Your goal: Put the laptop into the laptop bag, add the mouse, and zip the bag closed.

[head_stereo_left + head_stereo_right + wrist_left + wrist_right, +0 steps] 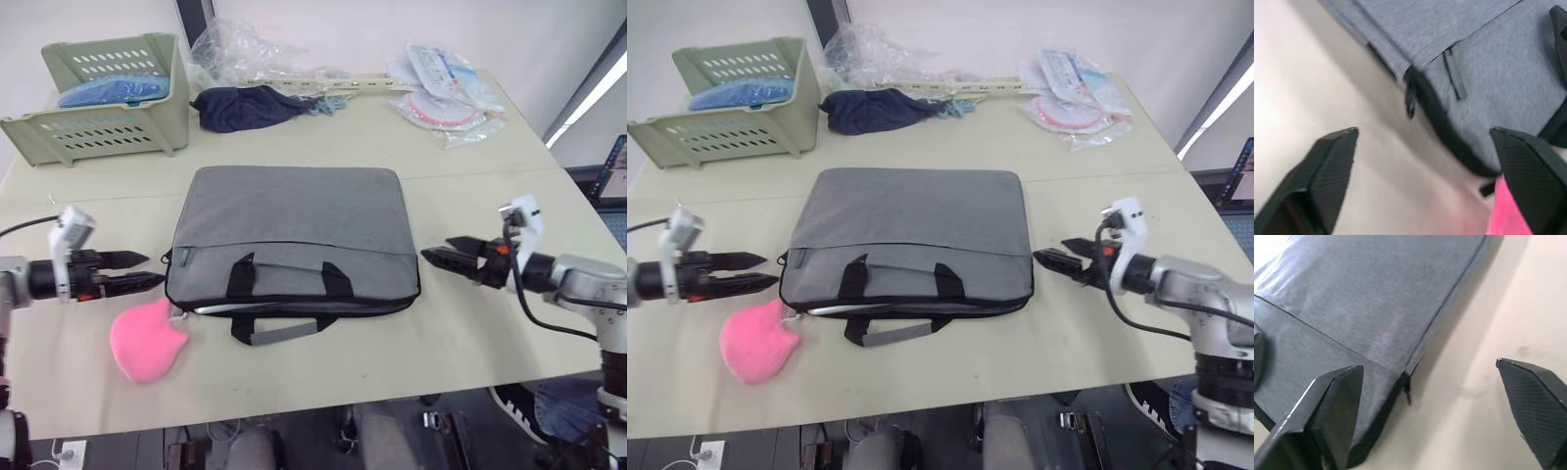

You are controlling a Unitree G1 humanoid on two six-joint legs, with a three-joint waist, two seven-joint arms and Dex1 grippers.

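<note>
Left eye view: grey laptop bag [292,245] lies flat mid-table [470,333], long axis running left–right, handles and mouth on the near edge. A thin silver strip [220,307] shows in the mouth at the near-left corner, prob. the laptop's edge, so laptop looks already inside; can't confirm more. No white mouse seen anywhere; the pink fuzzy lump [147,340] just off the bag's near-left corner isn't it. Left gripper [132,272] hovers level w/ the bag's left end, tips aimed right at it, a narrow gap between them. Right gripper [443,258] mirrors it at the right end, tips aimed left, just beside the corner.

Right eye view: same layout. Both grippers flank the bag's short ends, neither touching it. Right one sits about as close to its corner as left does to its own.

Left wrist view: black fingers [1327,171] spread wide, nothing between them. Ahead lies the bag's left end w/ a dark zip pull [1410,95] dangling at the corner, and a smaller pocket pull [1455,73] on the front panel. Pink lump just by the far finger.

Right wrist view: fingers [1332,406] also spread, empty. Bag's right-end corner is directly ahead, a small dark zip tab [1406,387] hanging at the seam, close to one fingertip.

Judgement: zip runs along the long axis, so a pull must travel end to end; which arm leads depends on which tab is the slider, unclear here.
</note>
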